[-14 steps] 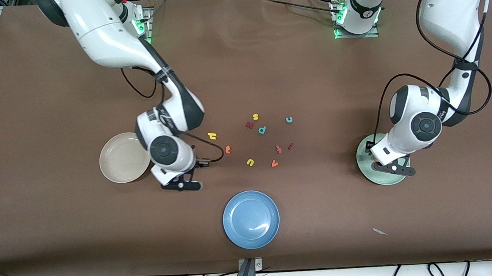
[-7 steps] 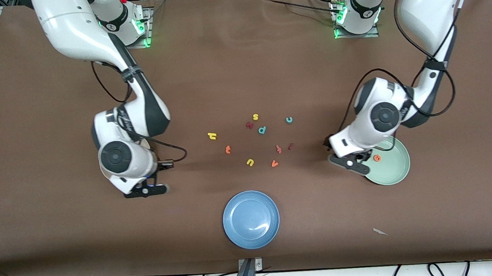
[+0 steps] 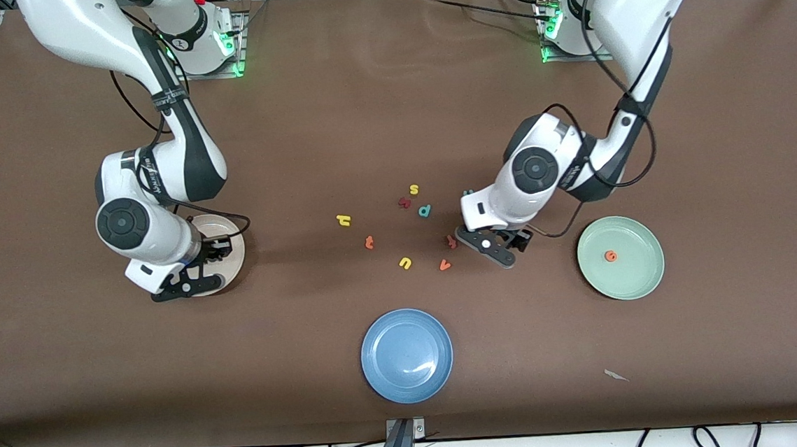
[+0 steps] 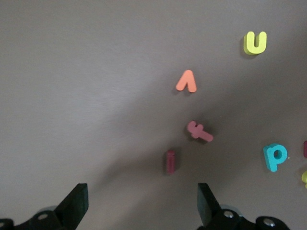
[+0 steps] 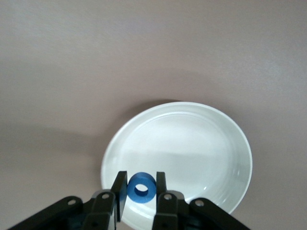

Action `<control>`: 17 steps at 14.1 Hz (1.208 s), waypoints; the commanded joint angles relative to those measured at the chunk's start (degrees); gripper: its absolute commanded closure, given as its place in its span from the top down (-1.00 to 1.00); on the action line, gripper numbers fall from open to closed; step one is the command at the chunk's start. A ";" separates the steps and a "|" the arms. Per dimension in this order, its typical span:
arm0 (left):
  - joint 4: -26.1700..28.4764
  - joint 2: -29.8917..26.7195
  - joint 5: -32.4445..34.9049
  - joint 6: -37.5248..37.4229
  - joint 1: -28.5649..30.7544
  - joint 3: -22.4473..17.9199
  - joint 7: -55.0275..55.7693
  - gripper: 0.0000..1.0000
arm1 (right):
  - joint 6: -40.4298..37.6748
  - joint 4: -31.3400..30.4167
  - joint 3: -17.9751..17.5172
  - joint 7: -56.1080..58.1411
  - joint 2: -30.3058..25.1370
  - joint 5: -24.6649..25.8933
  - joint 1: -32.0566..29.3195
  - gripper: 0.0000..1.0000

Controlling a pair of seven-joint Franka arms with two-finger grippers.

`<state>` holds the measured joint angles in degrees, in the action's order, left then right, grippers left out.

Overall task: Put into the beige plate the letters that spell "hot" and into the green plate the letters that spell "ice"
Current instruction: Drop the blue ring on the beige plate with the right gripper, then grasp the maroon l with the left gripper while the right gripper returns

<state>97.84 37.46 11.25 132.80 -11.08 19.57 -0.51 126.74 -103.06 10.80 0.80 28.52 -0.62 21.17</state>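
The right arm comes down from its base at the table's top edge, elbow bent, wrist turned downward, so that the right gripper (image 5: 140,197) hangs over the rim of the round cream-beige plate (image 3: 232,252), at about 9 o'clock from the cluster of letters. Its fingers are nearly closed on the blue ring-shaped foam o (image 5: 141,188), pinching it from both sides above the plate's edge.

The left arm folds down from its base in the same way, and the left gripper (image 4: 139,211) hovers over the dark red foam i (image 4: 170,161), its fingers spread wide and holding nothing. The round pale mint-green plate (image 3: 637,277) lies at about 3 o'clock from the cluster, with the orange foam e (image 3: 610,255) inside it.

On the brown table (image 3: 391,112) the yellow foam h (image 3: 343,219) and orange foam t (image 3: 369,241) lie at the cluster's 9 o'clock edge. The teal foam c (image 3: 467,193) peeks out by the left wrist, at 2 o'clock.
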 commanded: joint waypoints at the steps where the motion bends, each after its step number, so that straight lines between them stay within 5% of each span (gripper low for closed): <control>1: -2.31 3.50 1.93 1.67 -1.66 -0.67 1.56 1.00 | 10.16 -9.07 0.01 4.20 -2.85 -2.44 -1.39 -0.56; 4: -2.31 4.29 4.04 2.03 -1.75 -0.67 1.65 0.91 | 14.67 -11.91 0.01 6.94 -2.50 -5.70 -1.48 -0.38; 5: -2.22 4.29 4.66 2.03 -1.84 -0.67 1.65 0.75 | 14.50 -11.91 0.01 6.85 -2.50 -5.79 -1.57 -0.01; 6: -2.13 4.29 6.05 2.03 -1.84 -0.67 1.65 0.58 | 14.24 -11.64 0.01 6.41 -2.50 -6.23 -1.57 0.90; 11: -2.13 6.22 6.95 4.31 -2.72 -0.67 2.09 0.38 | 8.44 -9.01 -0.60 4.23 -3.03 -8.78 -1.39 1.00; 14: -2.13 7.01 7.12 4.49 -3.50 -0.84 2.53 0.30 | 8.52 -9.00 -4.63 -5.77 -3.38 -8.78 -1.22 1.00; 16: -2.13 7.02 9.05 4.49 -3.51 -0.93 2.71 -0.06 | 8.96 -8.66 -7.62 -13.85 -3.38 -8.43 -0.69 1.00; 17: -2.13 7.02 9.23 4.49 -3.34 -0.85 2.71 -0.50 | 9.14 -8.22 -8.59 -17.89 -3.38 -8.43 0.35 1.00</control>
<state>97.05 43.68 18.25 137.20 -13.84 19.24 1.01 136.22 -111.65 3.90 -10.63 26.01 -8.67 20.40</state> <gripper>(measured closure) 0.419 0.000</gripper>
